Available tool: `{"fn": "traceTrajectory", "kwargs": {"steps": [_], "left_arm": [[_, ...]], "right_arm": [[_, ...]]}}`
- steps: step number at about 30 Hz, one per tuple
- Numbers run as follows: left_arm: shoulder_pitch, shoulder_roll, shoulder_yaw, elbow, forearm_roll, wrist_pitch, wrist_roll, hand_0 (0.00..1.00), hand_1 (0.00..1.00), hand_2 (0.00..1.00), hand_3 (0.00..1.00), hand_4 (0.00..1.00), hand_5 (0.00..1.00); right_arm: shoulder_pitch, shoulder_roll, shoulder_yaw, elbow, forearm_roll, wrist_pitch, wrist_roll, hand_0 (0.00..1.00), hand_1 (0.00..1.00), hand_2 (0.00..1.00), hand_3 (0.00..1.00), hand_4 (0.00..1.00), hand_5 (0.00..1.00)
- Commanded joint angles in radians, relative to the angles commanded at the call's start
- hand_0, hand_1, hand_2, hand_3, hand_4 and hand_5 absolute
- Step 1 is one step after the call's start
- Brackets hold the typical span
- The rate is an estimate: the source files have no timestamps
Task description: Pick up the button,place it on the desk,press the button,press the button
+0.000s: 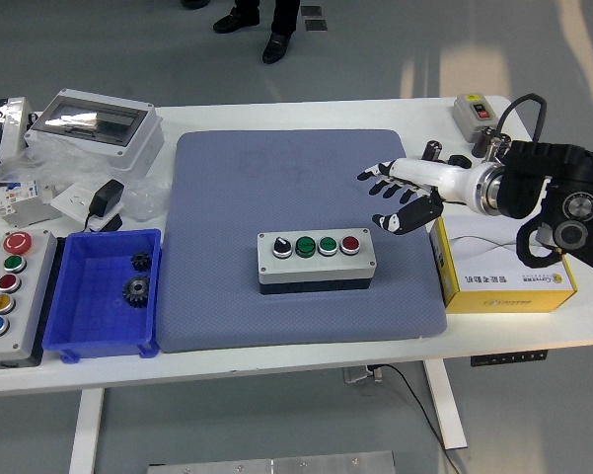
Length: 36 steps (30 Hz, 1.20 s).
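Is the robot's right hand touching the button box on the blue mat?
No, the right hand hovers open above the blue mat, apart from the button box.

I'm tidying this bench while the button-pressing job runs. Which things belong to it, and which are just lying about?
Belongs to the job:
- four-button control box on the blue mat
- right hand, open, above the mat

Lying about:
- blue bin with gears
- five-button box
- clear-lid enclosure
- yellow box
- small switch box
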Motion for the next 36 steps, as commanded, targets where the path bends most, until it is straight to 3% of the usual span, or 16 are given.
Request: {"fn": "traceTrajectory", "kwargs": {"steps": [5, 6, 9, 20, 36], "left_arm": [[0.001, 0.001, -0.002, 0.000, 0.003, -0.001, 0.002, 0.619, 0.547, 0.488, 0.580, 0.485, 0.180], [0.000, 0.001, -0.002, 0.000, 0.003, -0.001, 0.002, 0.618, 0.548, 0.488, 0.580, 0.486, 0.182], [0.000, 0.001, -0.002, 0.000, 0.002, -0.001, 0.003, 0.618, 0.548, 0.488, 0.580, 0.486, 0.182], [0.001, 0.000, -0.004, 0.000, 0.008, -0.001, 0.005, 0.617, 0.547, 0.486, 0.579, 0.488, 0.186], [-0.004, 0.002, 0.002, 0.000, 0.000, 0.000, 0.000, 0.618, 0.547, 0.481, 0.579, 0.490, 0.194]], "right_arm": [[0.027, 0.026, -0.029, -0.005, -0.008, -0.001, -0.011, 0.046, 0.200, 0.305, 0.787, 0.269, 0.101], [0.031, 0.032, -0.035, -0.008, -0.010, -0.003, -0.013, 0.002, 0.134, 0.252, 0.786, 0.286, 0.042], [0.040, 0.055, -0.063, -0.027, -0.013, -0.009, -0.018, 0.002, 0.134, 0.252, 0.786, 0.286, 0.042], [0.027, 0.106, -0.135, -0.053, -0.012, -0.035, -0.012, 0.002, 0.088, 0.211, 0.760, 0.296, 0.028], [0.020, 0.131, -0.197, -0.104, -0.039, -0.078, -0.011, 0.002, 0.079, 0.199, 0.748, 0.291, 0.021]]}}
